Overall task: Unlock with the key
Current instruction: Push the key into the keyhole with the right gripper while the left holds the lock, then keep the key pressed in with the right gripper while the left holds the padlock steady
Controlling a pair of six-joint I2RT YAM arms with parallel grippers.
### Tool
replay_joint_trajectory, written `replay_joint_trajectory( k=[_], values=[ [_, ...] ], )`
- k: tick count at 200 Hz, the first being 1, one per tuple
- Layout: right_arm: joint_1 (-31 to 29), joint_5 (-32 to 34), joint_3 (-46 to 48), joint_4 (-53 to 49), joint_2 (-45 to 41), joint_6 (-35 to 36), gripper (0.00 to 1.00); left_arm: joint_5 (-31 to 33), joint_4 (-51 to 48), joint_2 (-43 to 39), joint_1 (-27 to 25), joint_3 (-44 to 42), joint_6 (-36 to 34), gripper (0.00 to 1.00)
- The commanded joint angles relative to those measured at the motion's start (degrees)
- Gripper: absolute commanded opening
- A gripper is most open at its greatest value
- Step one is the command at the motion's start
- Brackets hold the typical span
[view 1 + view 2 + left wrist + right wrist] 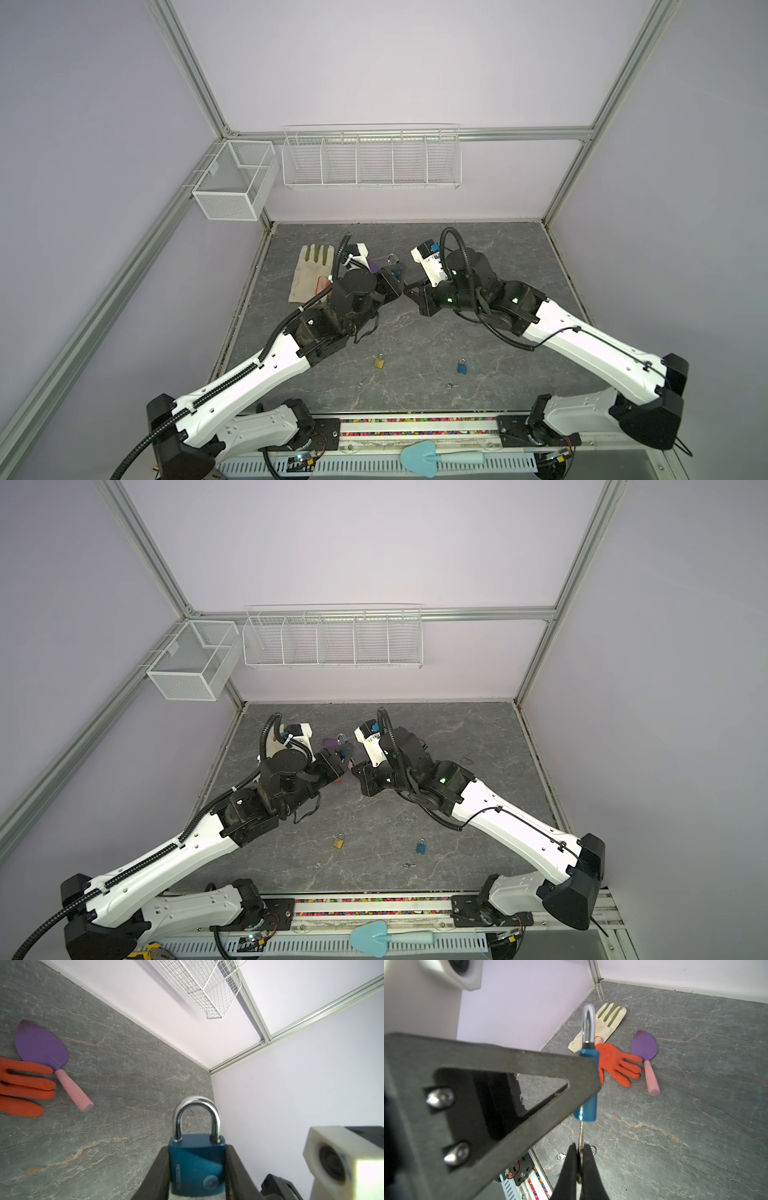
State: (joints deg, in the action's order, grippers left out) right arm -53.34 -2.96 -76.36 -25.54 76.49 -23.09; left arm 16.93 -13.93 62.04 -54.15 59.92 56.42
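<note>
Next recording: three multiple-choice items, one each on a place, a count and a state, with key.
1. Where is the purple trowel? A. in a bucket B. on the table beside the orange glove C. hanging on the wall
2. How many padlocks lie loose on the table? A. one B. two C. four
3. What is the left gripper doing? A. open, empty B. gripping a sponge C. gripping the blue padlock
Key: 1 B, it lies by the glove's fingers; 2 B, a brass padlock and a second blue padlock; 3 C, its fingers press the lock's sides.
</note>
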Motion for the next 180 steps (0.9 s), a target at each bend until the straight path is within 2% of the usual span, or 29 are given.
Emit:
replay_joint_trajectory(
  k=[1,9,17,37,58,94,116,141,180],
  values=[
    [0.65,-2.51,0.99,15.68,-0.16,-1.05,0.06,-9.91,-1.7,1.09,-1.92,0.03,-2.37,0.0],
    [1.68,-6.11,2.39,19.25,-0.56,-3.68,0.06,-9.69,-2.84,1.19,-1.84,0.35,-2.65,0.0],
    [1.79,-5.89,2.63,20.12,-0.85,-4.25,0.07,-8.89,-4.32,1.15,-1.84,0.65,-2.17,0.0],
    [-1.48,6.65,-0.69,12.53,-0.35,2.87,0.07,-5.67,-8.6,0.91,-1.84,1.27,1.22,0.0],
    [-3.52,16.56,-0.97,10.75,0.62,8.08,0.07,-4.98,-8.84,1.59,-1.86,1.08,4.71,0.0],
    [-3.91,21.94,-2.57,8.29,1.28,10.99,0.07,-4.2,-10.16,2.9,-1.84,2.07,5.23,0.0],
    [-3.51,15.3,-3.55,8.24,1.3,10.93,0.07,-3.06,-10.73,2.94,-1.84,2.33,4.13,0.0],
    [-1.55,7.29,-5.55,6.47,2.1,5.47,0.07,-3.25,-6.93,2.07,-1.84,0.36,2.29,0.0],
    [3.49,-6.6,-4.68,9.64,1.18,-2.09,0.07,-5.16,-2.43,0.13,-1.84,-2.06,-2.55,0.0]
  ],
)
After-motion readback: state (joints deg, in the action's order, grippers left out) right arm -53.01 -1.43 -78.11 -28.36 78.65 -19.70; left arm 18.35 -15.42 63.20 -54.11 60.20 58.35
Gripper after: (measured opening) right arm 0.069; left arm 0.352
